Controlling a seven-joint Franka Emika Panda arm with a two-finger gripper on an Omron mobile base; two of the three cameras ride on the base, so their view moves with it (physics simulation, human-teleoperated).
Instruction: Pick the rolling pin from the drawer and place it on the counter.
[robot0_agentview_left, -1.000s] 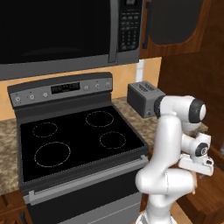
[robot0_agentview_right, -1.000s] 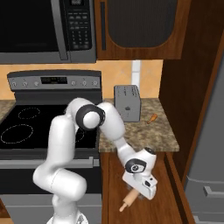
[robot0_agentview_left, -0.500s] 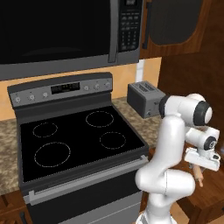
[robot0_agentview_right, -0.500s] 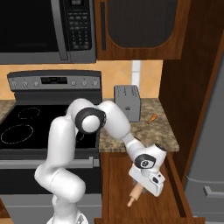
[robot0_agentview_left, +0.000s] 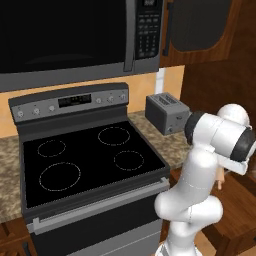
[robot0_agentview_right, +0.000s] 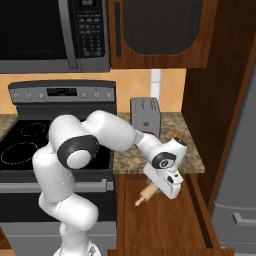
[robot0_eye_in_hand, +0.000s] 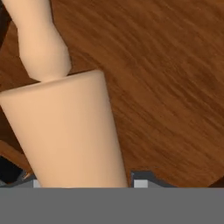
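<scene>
A: What was the gripper (robot0_agentview_right: 161, 187) doing?

B: It was pinching the rolling pin (robot0_agentview_right: 146, 193), lifted clear above the open drawer (robot0_agentview_right: 165, 225). Seen from the right, most of the pin's body was hidden behind the hand; only one end and its knobbed handle stuck out to the lower left.

A: Could you see the fingers themselves?

B: Hardly. In the hand view the rolling pin (robot0_eye_in_hand: 65, 131) covered the space between them, with just small dark tips at the bottom edge and the drawer floor (robot0_eye_in_hand: 166, 87) behind.

A: And from the left?

B: The arm's own elbow blocked the hand. Only a sliver of tan pin (robot0_agentview_left: 220, 179) peeked out beside it.

A: Anything on the counter (robot0_agentview_right: 190, 162)?

B: A toaster (robot0_agentview_right: 145, 116) near the wall, and something small and orange (robot0_agentview_right: 176, 133) beside the wrist, too small to identify. The stove (robot0_agentview_left: 90, 160) sat left of it.
</scene>
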